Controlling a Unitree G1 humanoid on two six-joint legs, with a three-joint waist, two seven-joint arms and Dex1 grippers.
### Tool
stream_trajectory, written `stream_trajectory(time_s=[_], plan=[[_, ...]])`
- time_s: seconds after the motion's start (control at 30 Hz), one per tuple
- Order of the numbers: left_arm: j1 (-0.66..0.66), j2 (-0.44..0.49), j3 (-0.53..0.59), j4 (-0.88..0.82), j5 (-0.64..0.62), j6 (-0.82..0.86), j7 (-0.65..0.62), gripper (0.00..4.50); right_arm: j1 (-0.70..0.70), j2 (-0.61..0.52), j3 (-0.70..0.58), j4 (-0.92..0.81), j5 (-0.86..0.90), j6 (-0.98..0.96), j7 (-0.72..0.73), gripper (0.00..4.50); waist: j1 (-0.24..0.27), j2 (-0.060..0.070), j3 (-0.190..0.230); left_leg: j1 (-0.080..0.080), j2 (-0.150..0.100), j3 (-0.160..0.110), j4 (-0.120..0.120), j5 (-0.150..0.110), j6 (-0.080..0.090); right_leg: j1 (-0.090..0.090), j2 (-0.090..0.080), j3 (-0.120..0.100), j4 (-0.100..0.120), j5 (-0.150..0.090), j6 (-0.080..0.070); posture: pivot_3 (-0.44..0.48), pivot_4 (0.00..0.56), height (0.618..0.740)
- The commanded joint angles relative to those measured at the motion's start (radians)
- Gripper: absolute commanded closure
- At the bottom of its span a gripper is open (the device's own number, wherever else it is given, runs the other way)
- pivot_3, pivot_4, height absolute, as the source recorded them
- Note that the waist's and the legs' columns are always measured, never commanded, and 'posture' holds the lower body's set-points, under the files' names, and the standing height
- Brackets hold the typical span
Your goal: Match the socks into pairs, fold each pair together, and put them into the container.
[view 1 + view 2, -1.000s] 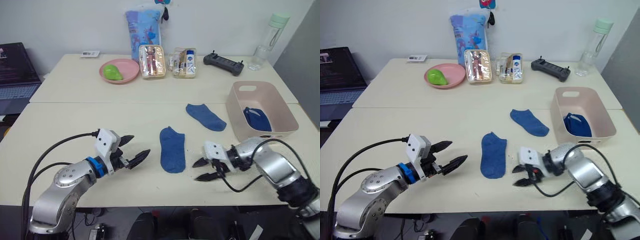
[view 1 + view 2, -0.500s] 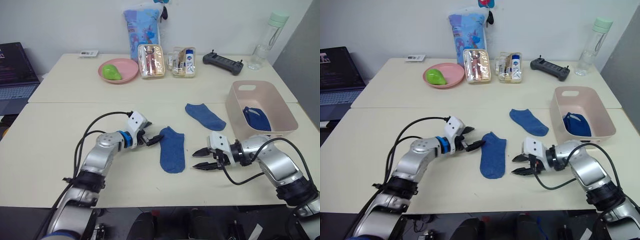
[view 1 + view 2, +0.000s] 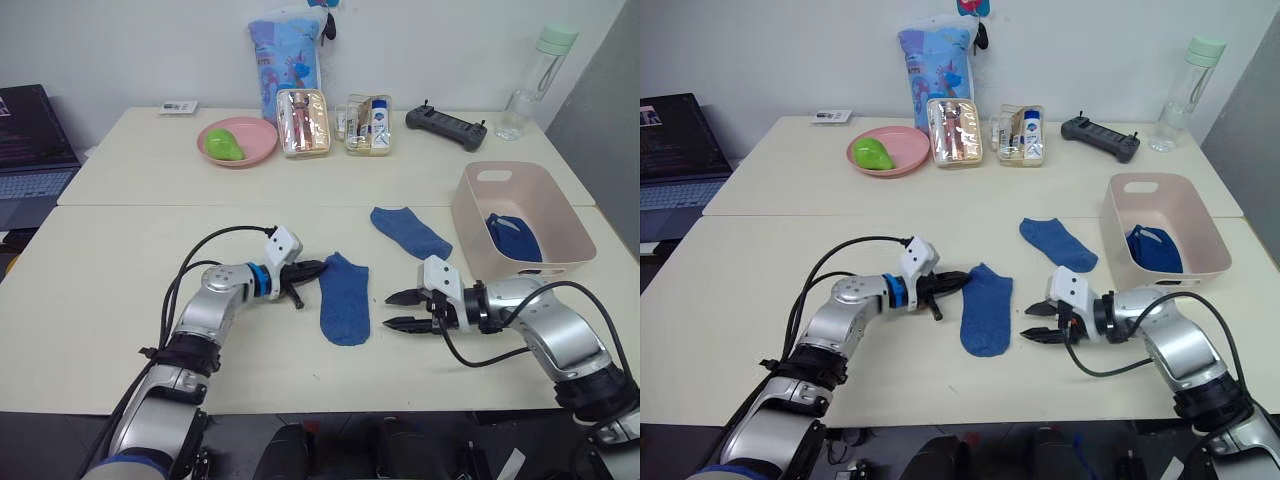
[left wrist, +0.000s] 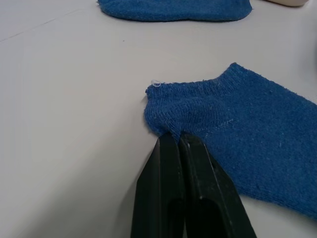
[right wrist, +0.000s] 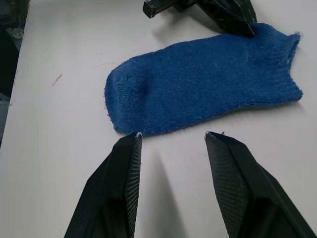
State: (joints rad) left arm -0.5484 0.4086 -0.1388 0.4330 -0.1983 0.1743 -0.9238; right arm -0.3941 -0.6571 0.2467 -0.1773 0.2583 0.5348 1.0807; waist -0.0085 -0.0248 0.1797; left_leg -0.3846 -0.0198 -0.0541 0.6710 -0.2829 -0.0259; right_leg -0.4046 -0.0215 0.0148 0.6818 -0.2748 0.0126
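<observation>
left gripper [image 4: 177, 136], having crossed table, now pinching cuff of medium-blue sock [image 3: 344, 297], fingers together. right gripper [image 5: 171, 144] edging away from sock toe, fingers apart. second sock [image 3: 411, 232] lying beside pink tub [image 3: 560, 255]; pairing starting.

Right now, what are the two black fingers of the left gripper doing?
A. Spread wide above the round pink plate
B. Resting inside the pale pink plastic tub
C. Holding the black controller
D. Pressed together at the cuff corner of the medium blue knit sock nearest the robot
D: in the left wrist view the left gripper's fingers are shut at the cuff corner of the medium blue knit sock, which lies flat on the cream table.
</observation>
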Motion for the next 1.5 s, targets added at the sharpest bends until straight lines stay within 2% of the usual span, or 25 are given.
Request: stream_trajectory(time_s=[0.03, 0.17, 0.3, 0.4, 0.57, 0.77, 1.0, 1.1, 1.23, 1.27, 1.33, 1.37, 1.43, 1.5], plan=[[0.029, 0.003, 0.025, -0.097, -0.020, 0.015, 0.003, 4.48, -0.075, 0.062, -0.032, 0.067, -0.017, -0.041, -0.074, 2.29, -0.005, 0.000, 0.000, 0.000, 0.000, 0.000, 0.000, 0.000, 0.000, 0.000, 0.000, 0.000, 0.000, 0.000, 0.000, 0.000, 0.150, 0.740], [0.047, -0.006, 0.033, -0.185, -0.043, 0.056, -0.008, 4.48, -0.160, 0.150, -0.033, 0.192, -0.050, -0.044, -0.165, 2.29, -0.008, 0.000, 0.000, 0.000, 0.000, 0.000, 0.000, 0.000, 0.000, 0.000, 0.000, 0.000, 0.001, 0.000, 0.000, 0.000, 0.150, 0.740], [0.077, 0.018, -0.003, -0.267, -0.047, 0.118, -0.054, 4.48, -0.233, 0.204, 0.036, 0.336, -0.092, -0.042, -0.140, 2.29, -0.009, 0.000, 0.000, 0.000, 0.000, 0.000, 0.000, 0.000, 0.000, 0.000, 0.000, 0.000, 0.000, 0.000, 0.000, 0.000, 0.150, 0.740], [0.091, 0.029, -0.027, -0.320, -0.049, 0.163, -0.081, 4.48, -0.253, 0.197, 0.057, 0.369, -0.107, -0.046, -0.104, 2.29, -0.008, 0.000, 0.000, -0.001, 0.000, 0.000, 0.000, 0.000, 0.000, 0.000, 0.000, 0.000, 0.000, 0.000, 0.000, 0.000, 0.150, 0.740], [0.086, 0.020, -0.029, -0.305, -0.028, 0.152, -0.063, 4.48, -0.257, 0.190, 0.061, 0.389, -0.132, -0.035, -0.089, 2.29, -0.011, 0.000, 0.000, 0.000, 0.000, 0.000, 0.000, 0.000, 0.000, 0.000, 0.000, 0.000, 0.000, 0.000, 0.000, 0.000, 0.150, 0.740], [0.080, 0.020, -0.021, -0.300, -0.027, 0.147, -0.059, 4.48, -0.278, 0.232, 0.034, 0.433, -0.126, -0.005, -0.121, 2.29, -0.018, 0.000, 0.000, 0.000, 0.000, 0.000, 0.000, 0.000, 0.000, 0.000, 0.000, 0.000, 0.001, 0.000, 0.000, 0.000, 0.150, 0.740], [0.074, 0.028, -0.013, -0.286, -0.025, 0.139, -0.059, 4.48, -0.292, 0.245, 0.046, 0.505, -0.164, -0.060, -0.113, 2.29, -0.019, 0.000, 0.000, 0.000, 0.000, 0.000, 0.000, 0.000, 0.000, 0.000, 0.000, 0.000, 0.001, 0.000, 0.000, 0.000, 0.150, 0.740], [0.071, 0.024, -0.011, -0.284, -0.027, 0.138, -0.053, 4.50, -0.289, 0.241, 0.046, 0.490, -0.148, -0.053, -0.075, 2.93, -0.019, 0.000, 0.000, 0.000, 0.000, 0.000, 0.001, 0.000, 0.000, 0.000, 0.000, 0.000, 0.001, 0.000, 0.000, 0.000, 0.150, 0.740], [0.068, 0.023, -0.009, -0.275, -0.029, 0.140, -0.043, 4.50, -0.284, 0.243, 0.047, 0.476, -0.149, -0.047, -0.063, 4.32, -0.019, 0.000, 0.000, 0.000, 0.000, 0.000, 0.000, 0.000, 0.000, 0.000, 0.000, 0.000, 0.001, 0.000, 0.000, 0.000, 0.150, 0.740], [0.068, 0.024, -0.009, -0.274, -0.030, 0.142, -0.043, 4.50, -0.282, 0.244, 0.047, 0.476, -0.152, -0.048, -0.063, 4.46, -0.019, 0.000, 0.000, 0.000, 0.000, 0.000, 0.000, 0.000, 0.000, 0.000, 0.000, 0.000, 0.001, 0.000, 0.000, 0.000, 0.150, 0.740], [0.063, 0.021, 0.007, -0.266, -0.032, 0.128, -0.027, 4.50, -0.273, 0.240, 0.045, 0.463, -0.151, -0.042, -0.061, 4.46, -0.019, 0.000, 0.000, 0.000, 0.000, 0.000, 0.000, 0.000, 0.000, 0.000, 0.000, 0.000, 0.001, 0.000, 0.000, 0.000, 0.150, 0.740], [0.062, 0.019, 0.017, -0.263, -0.034, 0.123, -0.017, 4.08, -0.268, 0.237, 0.044, 0.454, -0.149, -0.036, -0.058, 4.50, -0.019, 0.000, 0.000, 0.000, 0.000, 0.000, 0.000, 0.000, 0.000, 0.000, 0.000, 0.000, 0.001, 0.000, 0.000, 0.000, 0.150, 0.740], [0.073, 0.034, 0.057, -0.290, -0.053, 0.136, 0.003, 3.62, -0.251, 0.229, 0.030, 0.426, -0.141, -0.012, -0.066, 4.50, -0.019, 0.000, 0.000, 0.000, 0.000, 0.000, 0.000, 0.000, 0.000, 0.000, 0.000, 0.000, 0.001, 0.000, 0.000, 0.000, 0.150, 0.740], [0.104, 0.064, 0.090, -0.348, -0.073, 0.160, 0.005, 2.98, -0.233, 0.222, 0.015, 0.393, -0.134, 0.015, -0.078, 4.50, -0.019, 0.000, 0.000, 0.000, 0.000, 0.000, 0.000, 0.000, 0.000, 0.000, 0.000, 0.000, 0.001, 0.000, 0.000, 0.000, 0.150, 0.740]])
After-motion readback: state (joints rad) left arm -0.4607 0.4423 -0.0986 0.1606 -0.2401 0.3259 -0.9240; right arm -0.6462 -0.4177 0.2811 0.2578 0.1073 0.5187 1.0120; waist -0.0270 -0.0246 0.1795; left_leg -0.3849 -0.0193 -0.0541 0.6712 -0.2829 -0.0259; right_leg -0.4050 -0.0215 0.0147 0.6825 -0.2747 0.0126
